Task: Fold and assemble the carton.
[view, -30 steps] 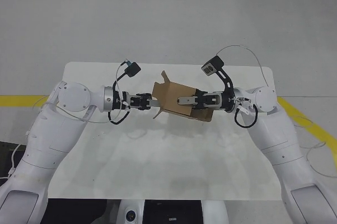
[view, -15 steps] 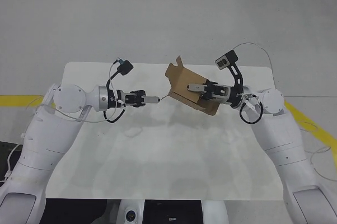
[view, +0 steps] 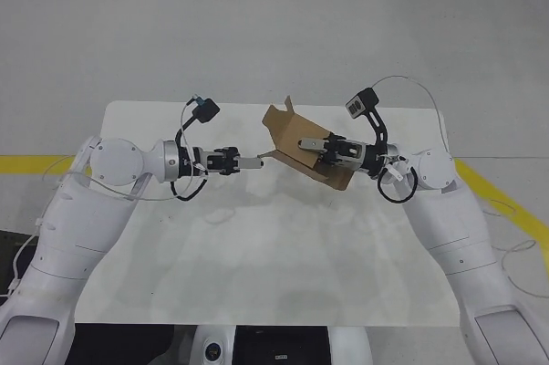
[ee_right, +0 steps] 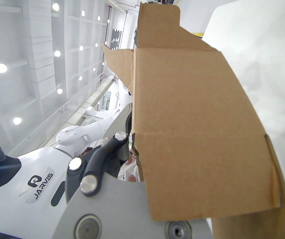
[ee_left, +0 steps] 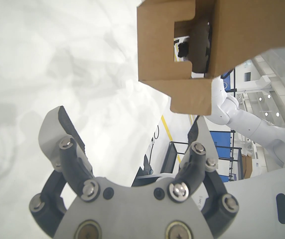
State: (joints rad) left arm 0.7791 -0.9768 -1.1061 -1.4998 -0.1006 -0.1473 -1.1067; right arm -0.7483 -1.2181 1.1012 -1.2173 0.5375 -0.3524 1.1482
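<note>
Your white table (view: 256,265) takes up the middle of the top view, and the work is over its far half.

The brown carton (view: 302,151) is held up clear of the tabletop, right of centre. In the top view its long axis runs on a diagonal, from far-left down to near-right. The open mouth is the far-left end, and it points toward your left arm. The near-right end sits against the right wrist. From the left wrist view you look straight into that mouth (ee_left: 199,48), which is dark inside.

Your right gripper (view: 305,144) is clamped on the carton's upper wall. One finger (view: 313,143) lies flat along the outside of that panel, pointing toward the mouth. In the right wrist view the wide panel (ee_right: 197,130) covers most of the claw.

Your left gripper (ee_left: 130,123) is spread wide with nothing between its pads. It sits just beside the mouth end, level with the lower edge. You cannot tell from these views whether it touches the cardboard.

At the mouth, a notched flap (ee_left: 155,38) is folded partway across the opening. A smaller flap (ee_left: 191,95) hangs out below it, nearest the left claw. A third flap (view: 276,115) stands up at the far corner.
</note>
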